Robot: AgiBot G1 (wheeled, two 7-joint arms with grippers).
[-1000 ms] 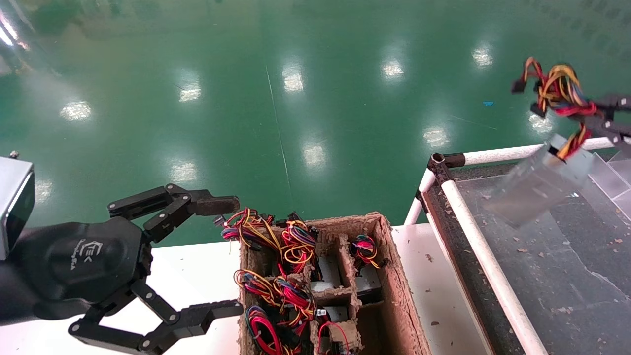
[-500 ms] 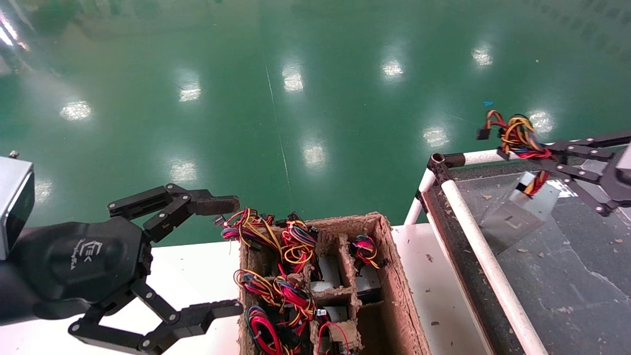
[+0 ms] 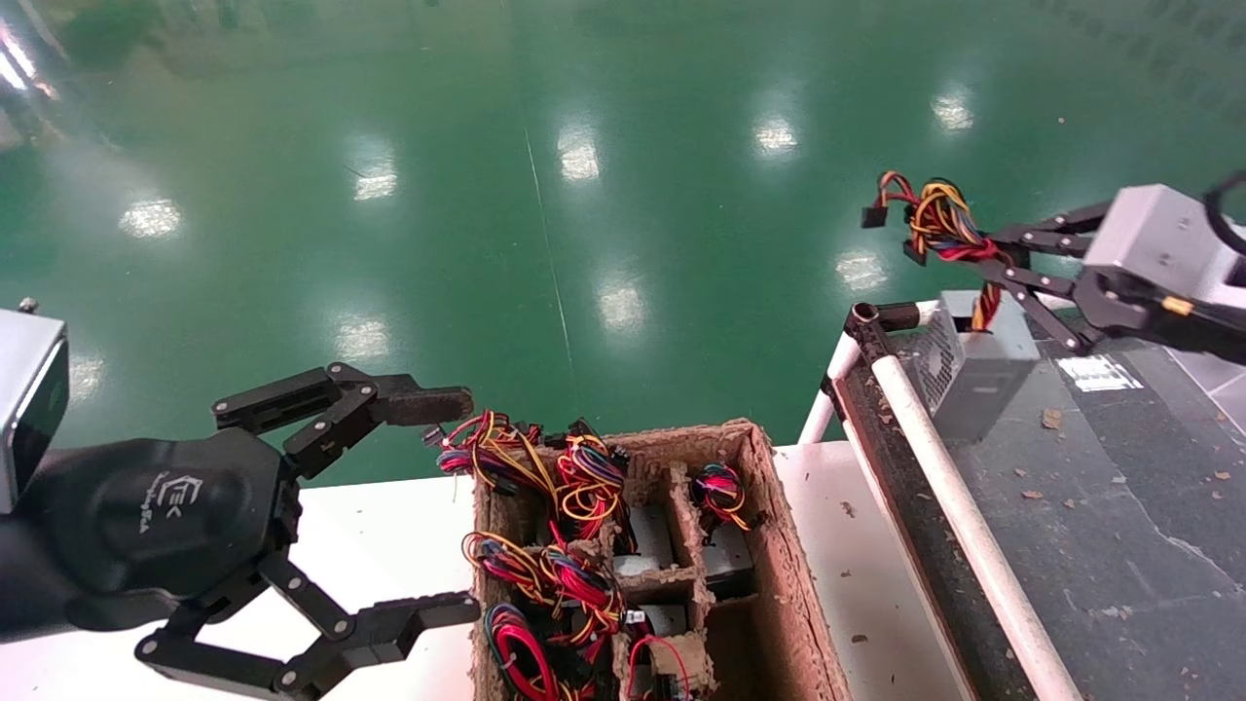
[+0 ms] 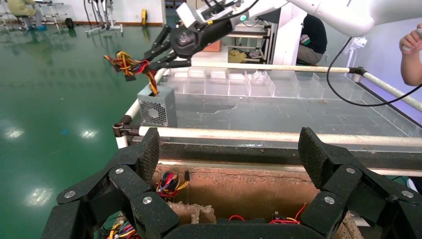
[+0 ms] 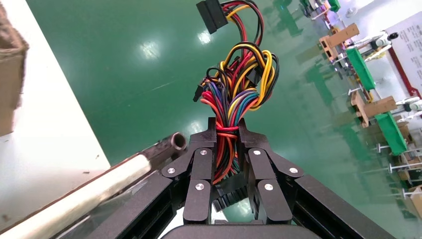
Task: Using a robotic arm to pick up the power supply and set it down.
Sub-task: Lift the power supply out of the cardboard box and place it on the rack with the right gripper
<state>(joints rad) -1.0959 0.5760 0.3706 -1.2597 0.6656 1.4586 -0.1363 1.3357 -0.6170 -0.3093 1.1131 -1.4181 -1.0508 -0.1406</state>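
Green glossy floor behind; right gripper (image 3: 995, 261) pinching wire bundle of grey vented power supply (image 3: 969, 362); left gripper (image 3: 438, 506) spread.

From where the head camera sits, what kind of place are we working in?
Probably a factory or assembly workshop: glossy green floor, a pulp tray packed with wired units, and a pipe-framed bench where the right gripper holds the power supply by its wires.

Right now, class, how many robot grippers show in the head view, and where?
2. The left gripper hangs open beside the pulp tray, at lower left. The right gripper, upper right, is shut on the wire bundle of the power supply.
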